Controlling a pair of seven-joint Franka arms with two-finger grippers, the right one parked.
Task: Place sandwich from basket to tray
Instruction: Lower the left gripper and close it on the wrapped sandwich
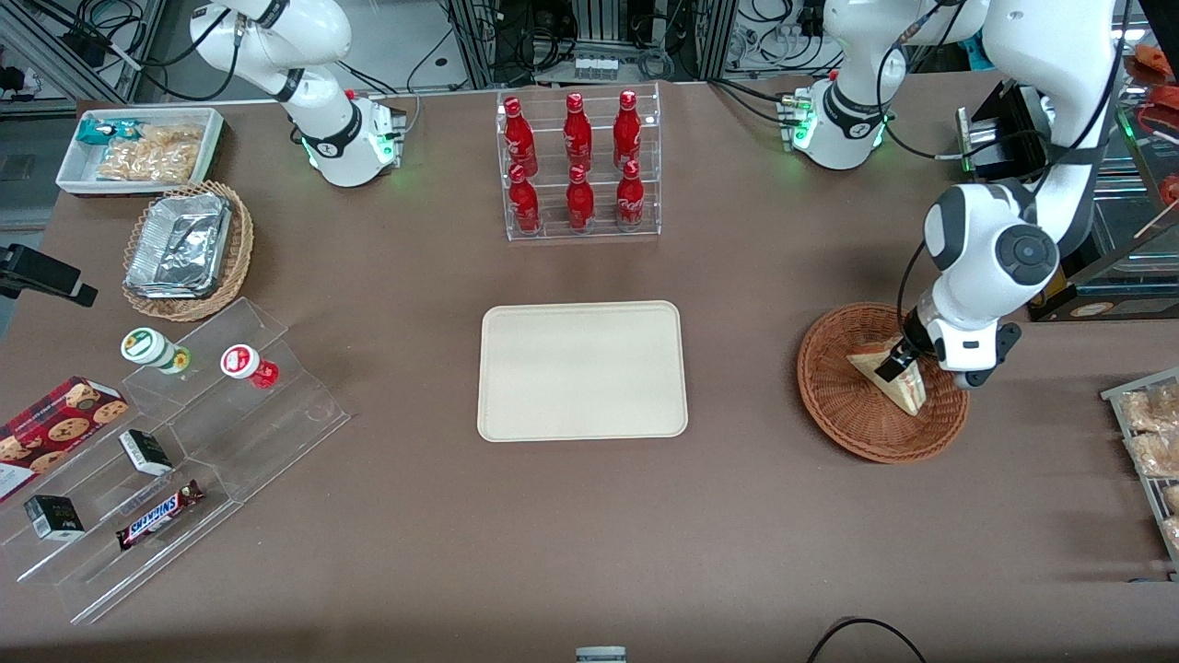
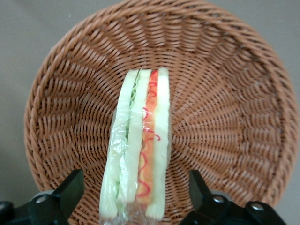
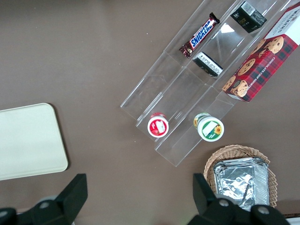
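The sandwich (image 1: 892,377), a plastic-wrapped white-bread wedge with green and red filling, lies in the reddish-brown wicker basket (image 1: 829,387) toward the working arm's end of the table. My left gripper (image 1: 907,366) hangs low over the basket, just above the sandwich. In the left wrist view the gripper (image 2: 135,190) is open, its black fingers (image 2: 69,190) standing on either side of the sandwich (image 2: 140,145) with gaps between, not touching it; the basket's rim (image 2: 47,98) rings it. The cream-beige tray (image 1: 582,370) lies bare at the table's middle.
A clear rack of red bottles (image 1: 578,166) stands farther from the front camera than the tray. A clear stepped display with snacks (image 1: 166,451), a tan wicker basket of foil containers (image 1: 184,249) and a white bin (image 1: 138,147) lie toward the parked arm's end. A rack of pastries (image 1: 1151,442) sits at the working arm's edge.
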